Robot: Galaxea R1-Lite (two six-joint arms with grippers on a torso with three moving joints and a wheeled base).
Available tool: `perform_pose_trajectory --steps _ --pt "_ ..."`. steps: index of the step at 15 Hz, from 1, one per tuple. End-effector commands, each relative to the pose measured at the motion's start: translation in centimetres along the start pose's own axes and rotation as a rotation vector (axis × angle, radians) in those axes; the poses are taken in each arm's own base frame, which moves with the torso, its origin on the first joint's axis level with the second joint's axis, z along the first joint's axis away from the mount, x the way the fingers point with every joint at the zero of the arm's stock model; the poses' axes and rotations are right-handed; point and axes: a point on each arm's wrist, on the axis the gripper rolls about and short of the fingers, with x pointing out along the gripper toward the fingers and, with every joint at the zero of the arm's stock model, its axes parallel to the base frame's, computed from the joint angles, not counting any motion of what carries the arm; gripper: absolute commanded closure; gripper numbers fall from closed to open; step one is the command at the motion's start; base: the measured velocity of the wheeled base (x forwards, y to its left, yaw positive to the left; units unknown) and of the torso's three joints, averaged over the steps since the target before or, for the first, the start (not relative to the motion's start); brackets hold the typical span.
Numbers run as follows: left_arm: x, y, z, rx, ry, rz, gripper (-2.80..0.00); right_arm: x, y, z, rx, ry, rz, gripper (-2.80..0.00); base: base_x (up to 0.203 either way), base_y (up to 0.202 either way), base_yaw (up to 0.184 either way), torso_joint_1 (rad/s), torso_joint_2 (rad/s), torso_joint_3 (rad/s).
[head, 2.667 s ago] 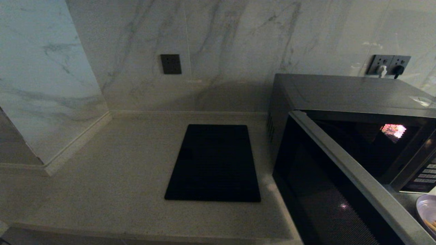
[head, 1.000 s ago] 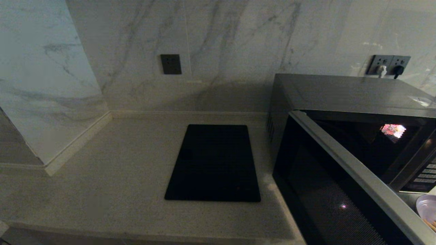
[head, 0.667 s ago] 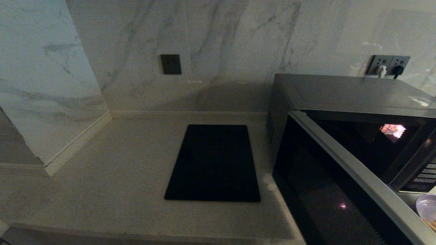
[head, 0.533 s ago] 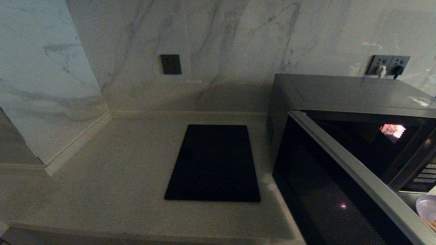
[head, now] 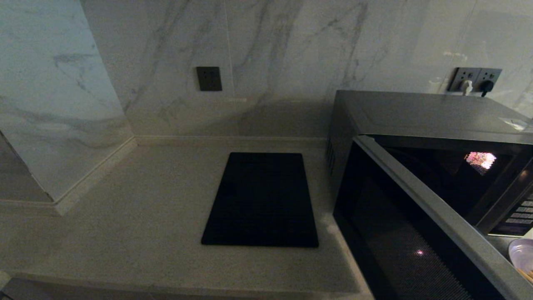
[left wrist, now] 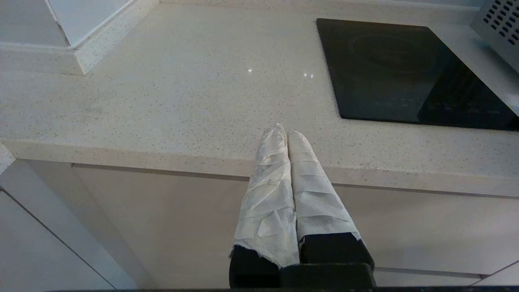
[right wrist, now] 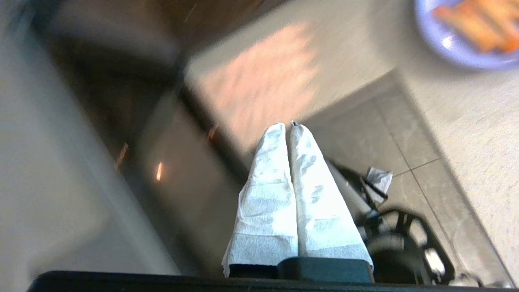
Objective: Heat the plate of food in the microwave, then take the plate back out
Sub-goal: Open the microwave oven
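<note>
a: so, where is the plate of food (head: 522, 255)?

b: on the counter (head: 137, 233) at the far right edge of the head view, just in front of the microwave's button panel (head: 518, 212). it is a small lilac plate with orange-tan sticks, mostly cut off by the frame. it is not inside yet.

a: and the microwave (head: 424, 121)?

b: a big dark grey box on the right. its black glass door (head: 395, 233) stands swung open toward the robot, and a pink reflection glows in the dark cavity.

a: which arm is nearer the plate?

b: the right one, i judge. the right gripper (right wrist: 290, 125) has its cloth-wrapped fingers pressed together, holding nothing, and sits near the open door. the plate lies ahead of it and off to one side, well apart. the open door stands between the plate and the rest of the counter.

a: the left arm?

b: parked. the left gripper (left wrist: 283, 130) is closed and empty, at the counter's front edge, beside a flat black slab (head: 262, 200).

a: the room?

b: pale speckled stone counter, marble walls (head: 270, 54), a wall socket (head: 474, 80) behind the microwave.
</note>
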Motion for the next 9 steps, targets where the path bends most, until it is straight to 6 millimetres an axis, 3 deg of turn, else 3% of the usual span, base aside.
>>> perform_pose_trajectory --steps 1,6,9 --pt "0.0 0.0 0.0 -0.001 -0.001 0.001 0.0 4.4 -1.4 3.1 0.092 -0.026 -0.089 0.0 0.0 0.0 0.0 0.0 0.0 0.0" --pt "0.0 0.0 0.0 -0.001 0.001 0.001 0.0 11.3 -5.1 6.7 0.171 -0.046 -0.284 0.0 0.0 0.0 0.0 0.0 0.0 0.0" --pt "0.0 0.0 0.0 -0.001 0.0 0.001 0.0 14.3 -8.7 8.0 0.283 0.001 -0.394 0.0 0.0 0.0 0.0 0.0 0.0 0.0"
